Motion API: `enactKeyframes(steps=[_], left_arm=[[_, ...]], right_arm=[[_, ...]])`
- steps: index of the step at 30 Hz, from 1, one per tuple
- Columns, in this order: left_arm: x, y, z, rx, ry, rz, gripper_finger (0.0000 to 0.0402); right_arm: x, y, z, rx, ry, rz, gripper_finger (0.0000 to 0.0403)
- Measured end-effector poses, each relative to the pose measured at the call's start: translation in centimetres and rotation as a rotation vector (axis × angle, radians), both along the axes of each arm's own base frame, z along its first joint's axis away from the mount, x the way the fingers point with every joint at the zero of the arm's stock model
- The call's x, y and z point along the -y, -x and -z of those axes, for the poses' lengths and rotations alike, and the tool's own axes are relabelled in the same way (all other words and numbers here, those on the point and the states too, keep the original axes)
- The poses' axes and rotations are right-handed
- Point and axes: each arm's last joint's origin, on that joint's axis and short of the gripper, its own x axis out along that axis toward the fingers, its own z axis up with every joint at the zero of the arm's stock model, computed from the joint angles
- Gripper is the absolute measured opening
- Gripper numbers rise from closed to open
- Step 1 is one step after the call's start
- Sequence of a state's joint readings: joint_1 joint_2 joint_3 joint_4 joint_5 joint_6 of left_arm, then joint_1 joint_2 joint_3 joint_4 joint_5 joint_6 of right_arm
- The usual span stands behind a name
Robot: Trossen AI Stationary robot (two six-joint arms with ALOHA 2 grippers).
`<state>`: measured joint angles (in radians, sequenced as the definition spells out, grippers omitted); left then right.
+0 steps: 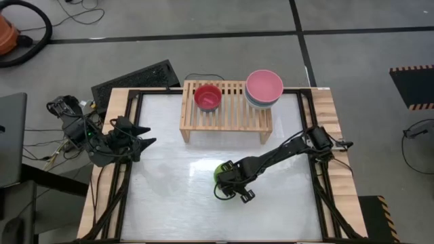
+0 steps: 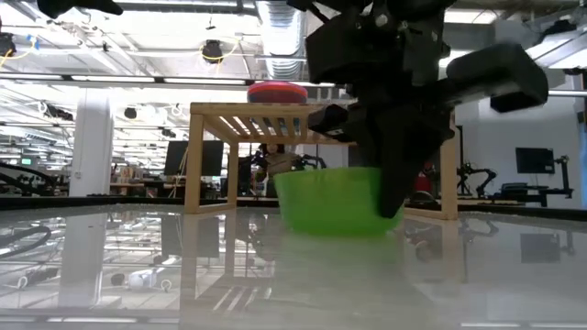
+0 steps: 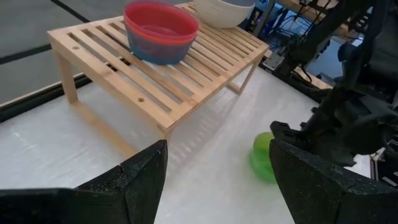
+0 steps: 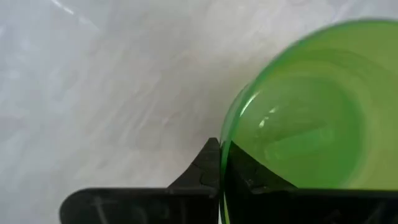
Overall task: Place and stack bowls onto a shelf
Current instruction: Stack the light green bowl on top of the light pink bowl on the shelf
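Observation:
A lime green bowl [image 1: 219, 170] [image 2: 332, 197] [image 4: 311, 118] stands on the white table, near the middle. My right gripper [image 1: 228, 180] [image 4: 221, 173] is down over it and shut on its rim. The light-wood shelf [image 1: 227, 115] [image 3: 155, 87] stands at the far side. A red bowl [image 1: 207, 96] [image 3: 161, 25] nested in a bluish one rests on the slats' left part. A pink-topped stack of bowls [image 1: 264, 88] rests on the right end. My left gripper [image 1: 140, 142] [image 3: 217, 186] waits open at the table's left edge. My right gripper holds the lime green bowl by its rim [image 4: 225, 146] on the right side, one finger inside the bowl and one finger [image 4: 205, 171] outside the wall. The fingers come from above, pointing down. The bowl is upright with its base on the table [image 2: 335, 229].
A black keyboard [image 1: 135, 80] lies beyond the table's far left corner. Wooden boards [image 1: 332, 135] and dark rails frame the white surface. There is free room on the slats between the two stacks [image 1: 234, 98], and open table to the left of the green bowl.

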<state>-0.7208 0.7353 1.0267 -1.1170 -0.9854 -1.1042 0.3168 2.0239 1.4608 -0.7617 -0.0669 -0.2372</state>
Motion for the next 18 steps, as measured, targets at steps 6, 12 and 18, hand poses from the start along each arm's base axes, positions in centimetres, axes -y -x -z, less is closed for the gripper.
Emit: enactKeyframes(steps=[6,12,18], left_arm=[[-0.1,0.0,-0.1,0.022,-0.026,-0.031,0.0265],[-0.2,0.0,-0.1,0.025,-0.036,-0.040,0.0265],[-0.2,0.1,0.0,0.024,-0.034,-0.049,0.0265]], right_arm=[[0.8,0.6,-3.9,0.045,-0.056,0.034,0.0023],[2.6,1.9,-10.9,0.206,-0.165,0.103,0.0023],[5.4,3.8,-21.4,0.628,-0.273,0.133,0.0023]])
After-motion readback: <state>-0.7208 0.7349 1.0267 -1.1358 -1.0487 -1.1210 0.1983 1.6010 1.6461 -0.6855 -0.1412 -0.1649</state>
